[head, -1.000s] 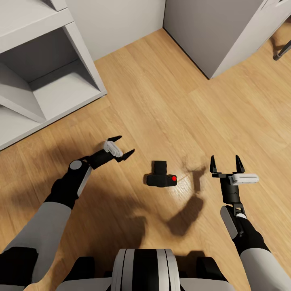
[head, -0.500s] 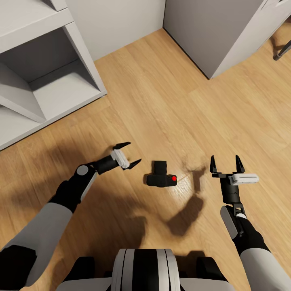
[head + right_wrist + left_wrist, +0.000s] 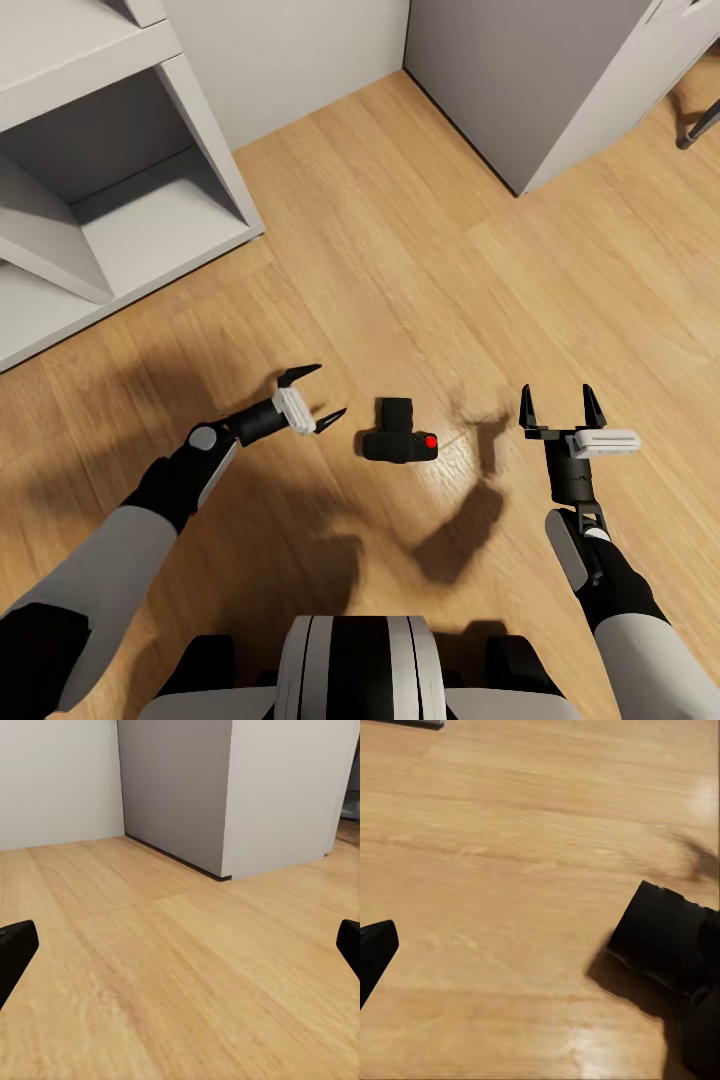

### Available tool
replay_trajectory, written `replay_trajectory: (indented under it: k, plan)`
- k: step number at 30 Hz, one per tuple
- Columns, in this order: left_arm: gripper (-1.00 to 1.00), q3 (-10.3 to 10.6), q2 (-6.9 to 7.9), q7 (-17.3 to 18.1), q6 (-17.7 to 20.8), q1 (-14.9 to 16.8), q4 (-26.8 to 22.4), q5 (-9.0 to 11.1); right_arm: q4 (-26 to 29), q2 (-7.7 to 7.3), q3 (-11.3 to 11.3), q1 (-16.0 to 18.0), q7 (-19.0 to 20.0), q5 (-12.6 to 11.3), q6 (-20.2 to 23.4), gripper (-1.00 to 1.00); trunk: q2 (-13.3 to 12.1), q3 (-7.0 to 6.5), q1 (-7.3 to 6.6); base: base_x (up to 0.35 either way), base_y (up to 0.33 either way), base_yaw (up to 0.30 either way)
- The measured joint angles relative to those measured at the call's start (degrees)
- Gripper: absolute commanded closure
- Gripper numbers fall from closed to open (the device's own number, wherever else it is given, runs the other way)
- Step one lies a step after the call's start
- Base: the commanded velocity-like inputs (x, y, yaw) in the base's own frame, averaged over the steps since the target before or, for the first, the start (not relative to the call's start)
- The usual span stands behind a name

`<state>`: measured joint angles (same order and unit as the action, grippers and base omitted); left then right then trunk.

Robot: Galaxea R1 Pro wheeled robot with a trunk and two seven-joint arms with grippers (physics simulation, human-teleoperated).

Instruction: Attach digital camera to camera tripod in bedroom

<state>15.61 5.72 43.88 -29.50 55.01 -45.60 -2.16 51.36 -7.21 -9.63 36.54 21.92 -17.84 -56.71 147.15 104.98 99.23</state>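
The digital camera point(image 3: 398, 435) lies on the light wood floor in front of me, black, with its red button at the right end and its lens barrel pointing away. My left gripper point(image 3: 330, 390) hangs open just left of it, low over the floor, not touching. In the left wrist view the lens barrel point(image 3: 660, 934) is close, with one black fingertip point(image 3: 375, 949) at the edge. My right gripper point(image 3: 556, 392) stands open to the camera's right, fingers pointing away; it is empty in the right wrist view point(image 3: 180, 945). The camera tripod is out of view.
A white open shelf unit point(image 3: 120, 200) stands at the left. A grey cabinet point(image 3: 520, 80) fills the far right corner, and a white wall point(image 3: 290, 50) runs between them. A dark slanted leg point(image 3: 695, 130) shows at the right edge. Wood floor point(image 3: 400, 260) lies open beyond the camera.
My left gripper has moved right and slightly nearer, closing on the camera's left side. The camera and the right arm have not moved.
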Motion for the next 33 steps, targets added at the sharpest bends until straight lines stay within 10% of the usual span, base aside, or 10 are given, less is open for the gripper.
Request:
replay_trajectory:
  k: [33]
  plan:
    - [-1.0, 7.3, 3.14, -0.1, -0.6, -0.1, 3.0, -0.1, 0.0, 0.0, 0.0, 0.0, 0.0, 0.0, 0.0, -1.0, 0.0, 0.0, 0.0, 0.0, 0.0, 0.0]
